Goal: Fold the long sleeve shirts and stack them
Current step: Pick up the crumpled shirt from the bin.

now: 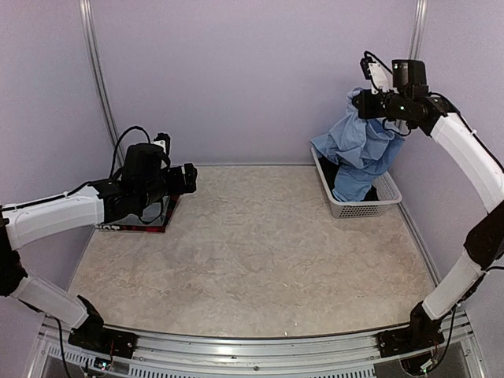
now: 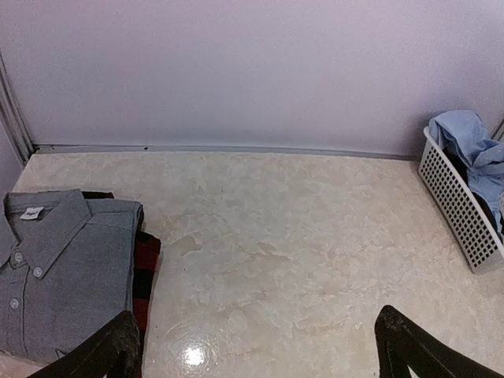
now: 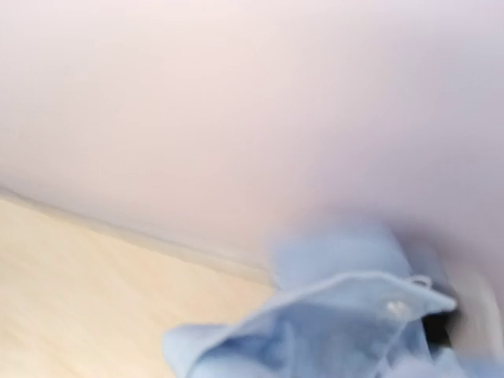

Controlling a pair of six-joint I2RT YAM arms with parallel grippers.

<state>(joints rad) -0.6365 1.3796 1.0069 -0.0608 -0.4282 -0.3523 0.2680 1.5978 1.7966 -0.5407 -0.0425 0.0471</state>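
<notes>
You had the worktop [image 1: 260, 260] stretching between your two claws. The largest piece in play was the light blue shirt [image 1: 362, 150]. It hung bunched from your right claw [image 1: 361, 101], and its lower end trailed down into the white mesh basket [image 1: 370, 208] directly beneath that claw. The right claw was clamped fully shut on cloth near the top of the bundle. Its wrist view was too blurred to show which part you had caught, though a button and a seam edge showed just below.

Under your left claw [image 2: 260, 354], slightly to its left, the folded grey shirt [image 2: 63, 268] lay collar-up on the red-and-black plaid shirt [image 2: 146, 268], of which only an edge showed. That claw stood spread as wide as it goes, with nothing in it.

By my reading, you were drawing the next shirt out of the basket, with two already folded and stacked. The next move called for lifting the hem clear of the basket rim, carrying the shirt to the open worktop and bringing the left claw over for a second hold to spread it flat.
</notes>
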